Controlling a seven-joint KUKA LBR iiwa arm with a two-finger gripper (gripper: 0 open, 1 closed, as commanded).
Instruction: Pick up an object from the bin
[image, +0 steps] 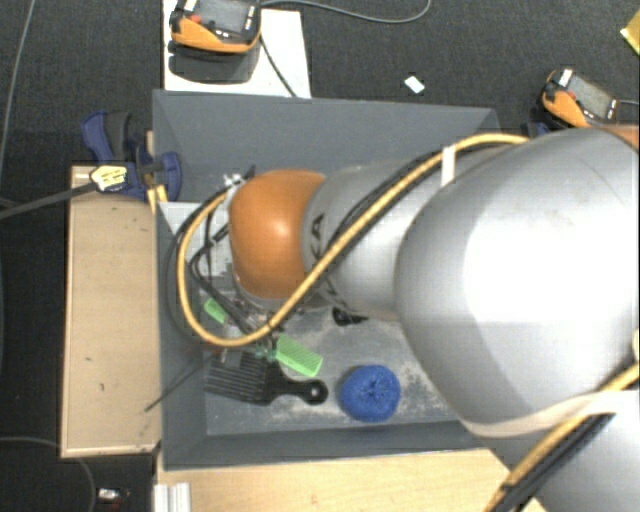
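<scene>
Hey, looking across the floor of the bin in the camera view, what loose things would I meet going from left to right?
black comb → green flat piece → blue round ball

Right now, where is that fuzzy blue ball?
In the camera view, the blue ball lies low in the bin, near its front wall, just right of the black comb.

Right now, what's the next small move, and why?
Probably a short, straight descent. The orange wrist cover hangs over the green piece at the bin's front left. The black comb lies right beside it, and the blue ball lies apart to the right.
</scene>
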